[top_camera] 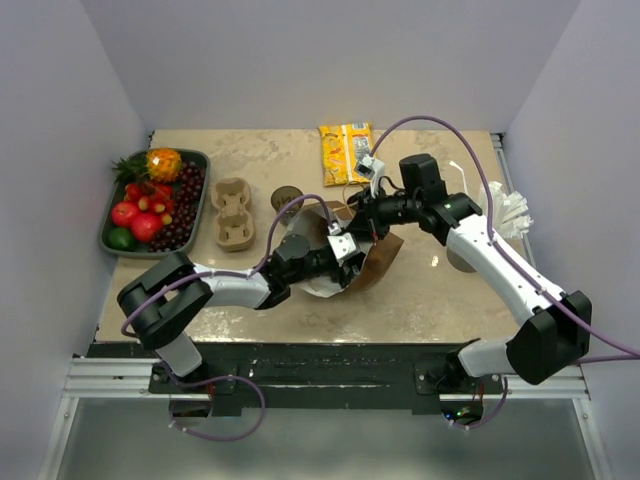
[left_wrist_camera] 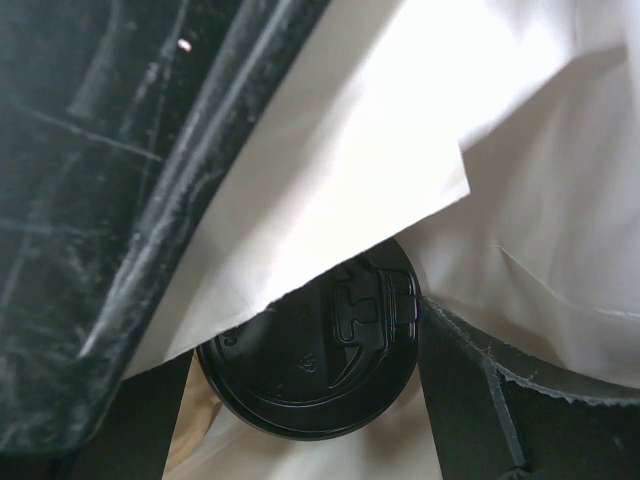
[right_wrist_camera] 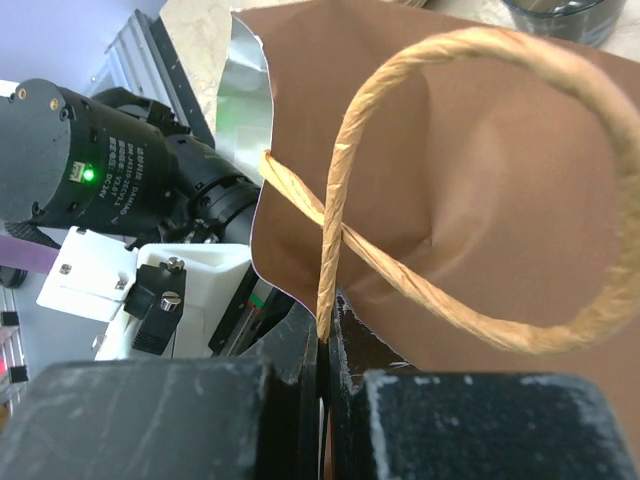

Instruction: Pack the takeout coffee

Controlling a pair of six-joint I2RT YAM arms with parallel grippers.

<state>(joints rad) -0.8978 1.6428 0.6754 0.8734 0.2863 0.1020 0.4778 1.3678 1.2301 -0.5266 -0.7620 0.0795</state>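
From above, the brown paper bag (top_camera: 378, 262) sits mid-surface (top_camera: 440, 290) with its mouth toward the left arm (top_camera: 240, 285), which reaches inside, while the right end effector (top_camera: 352, 215) is up at the bag's top edge. Over to the left wrist: against the white lining (left_wrist_camera: 520, 150), the left end effector (left_wrist_camera: 305, 390) is spread wide around the coffee cup (left_wrist_camera: 305, 350), black lid facing us, a finger pressed against each side. Right wrist now: the jaws are pinched fully together on the bag's twisted paper handle (right_wrist_camera: 345, 190).

My left arm (top_camera: 262, 285) reaches into the brown paper bag (top_camera: 378, 262); my right gripper (top_camera: 361, 216) sits at its top edge
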